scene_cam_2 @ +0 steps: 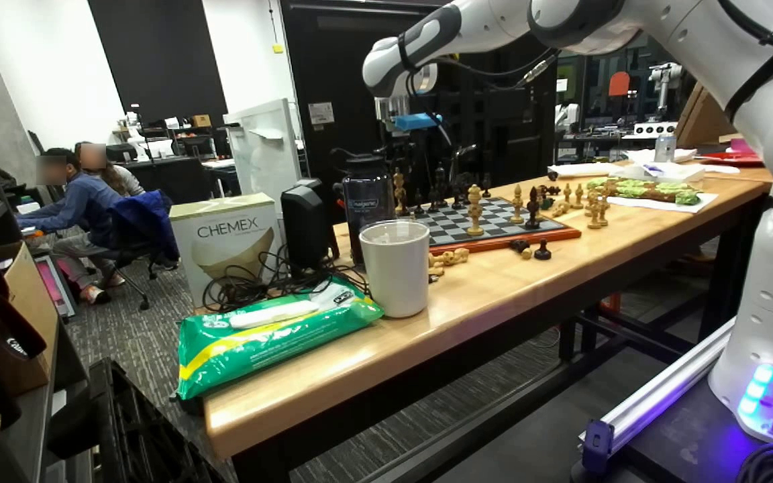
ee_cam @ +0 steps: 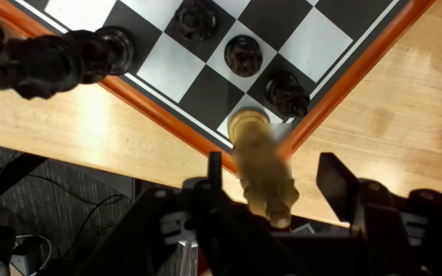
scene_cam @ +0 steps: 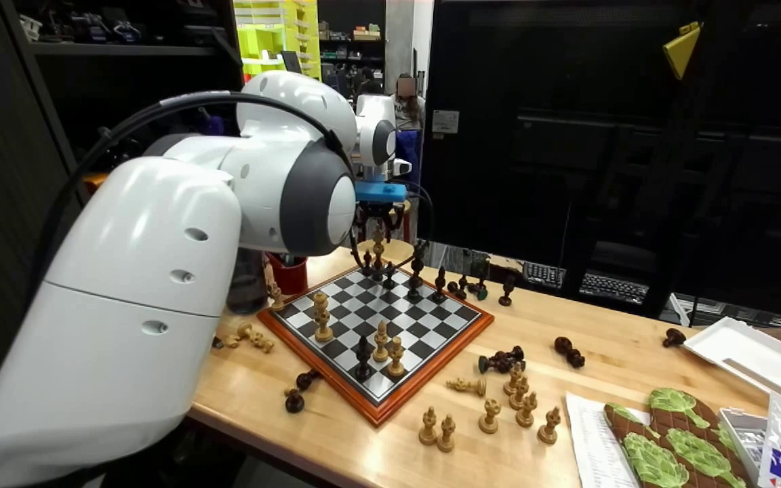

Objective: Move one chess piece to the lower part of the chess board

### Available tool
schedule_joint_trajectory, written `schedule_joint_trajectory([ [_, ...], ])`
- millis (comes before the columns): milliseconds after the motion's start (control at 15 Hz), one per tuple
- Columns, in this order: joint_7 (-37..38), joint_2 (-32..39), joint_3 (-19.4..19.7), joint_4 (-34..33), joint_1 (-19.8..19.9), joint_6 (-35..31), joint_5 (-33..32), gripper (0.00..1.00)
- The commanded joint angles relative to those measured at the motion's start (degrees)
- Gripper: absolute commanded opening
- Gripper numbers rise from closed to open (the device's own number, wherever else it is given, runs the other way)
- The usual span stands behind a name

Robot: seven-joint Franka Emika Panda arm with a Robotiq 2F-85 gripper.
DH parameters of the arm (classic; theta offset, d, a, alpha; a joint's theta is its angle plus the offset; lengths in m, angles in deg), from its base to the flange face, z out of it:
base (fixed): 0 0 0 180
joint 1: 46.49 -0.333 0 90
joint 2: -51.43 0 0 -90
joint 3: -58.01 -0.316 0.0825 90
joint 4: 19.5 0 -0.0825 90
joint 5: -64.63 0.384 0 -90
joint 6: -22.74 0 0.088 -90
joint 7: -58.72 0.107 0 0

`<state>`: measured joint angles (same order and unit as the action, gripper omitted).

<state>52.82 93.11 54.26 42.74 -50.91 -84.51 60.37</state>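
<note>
The chess board, with black and white checks and a reddish-brown frame, lies on the wooden table in both exterior views [scene_cam: 436, 367] [scene_cam_2: 527, 239] and its corner shows in the wrist view [ee_cam: 353, 82]. A tall tan chess piece [ee_cam: 271, 195] stands upright on a white corner square; it also shows in both exterior views [scene_cam: 378, 249] [scene_cam_2: 399, 191]. My gripper [ee_cam: 272, 174] is open, with its fingers on either side of the tan piece's upper part and gaps on both sides. In both exterior views the gripper [scene_cam: 380, 220] [scene_cam_2: 398, 144] is above that corner, pointing down.
Dark pieces [ee_cam: 244, 57] [ee_cam: 287, 95] stand close beside the tan piece, and a tall dark piece [ee_cam: 102, 53] stands farther left. Several pieces stand at the near end, including a tan one [scene_cam: 322, 318]. Loose pieces [scene_cam: 499, 361] lie around the board. A dark bottle [scene_cam_2: 366, 194] stands beside it.
</note>
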Motion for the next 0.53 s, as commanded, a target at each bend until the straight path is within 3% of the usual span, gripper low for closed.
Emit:
schedule_joint_trajectory([
  [0,-1.6,1.4,-0.1,-2.9,-0.2,2.2,0.6,0.34],
  [200,-1.1,1.1,0.3,-3.3,-0.5,3.0,0.0,0.10],
  [467,-0.2,-0.1,1.2,-4.6,-1.5,4.3,-1.6,0.08],
])
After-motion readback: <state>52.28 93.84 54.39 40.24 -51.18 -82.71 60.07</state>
